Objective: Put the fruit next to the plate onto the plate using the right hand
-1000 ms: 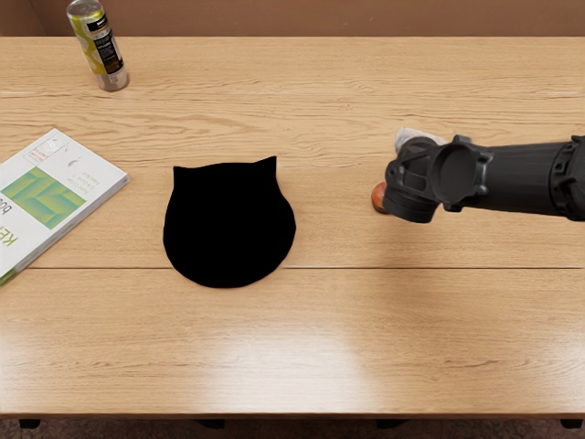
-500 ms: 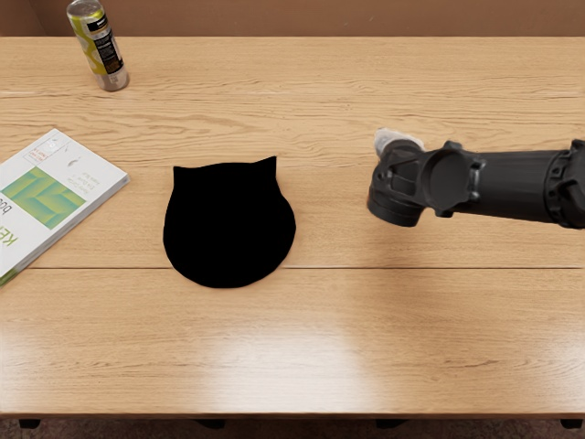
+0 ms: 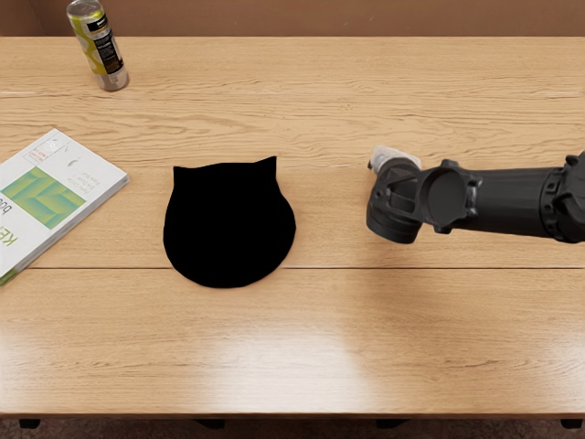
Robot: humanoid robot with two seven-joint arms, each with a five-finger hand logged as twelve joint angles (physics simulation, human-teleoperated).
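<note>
Right hand (image 3: 395,190) covers the fruit, so whether it is grasped can't be told. Likely small, light, round and prone to rolling: best cupped around its middle, then carried to the black plate (image 3: 228,224).

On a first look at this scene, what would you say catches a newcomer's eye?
Most likely the flat black plate with cat-like ears, lying left of centre on the wooden table. Next comes the dark arm entering from the right edge, with the right hand to the plate's right.
</note>
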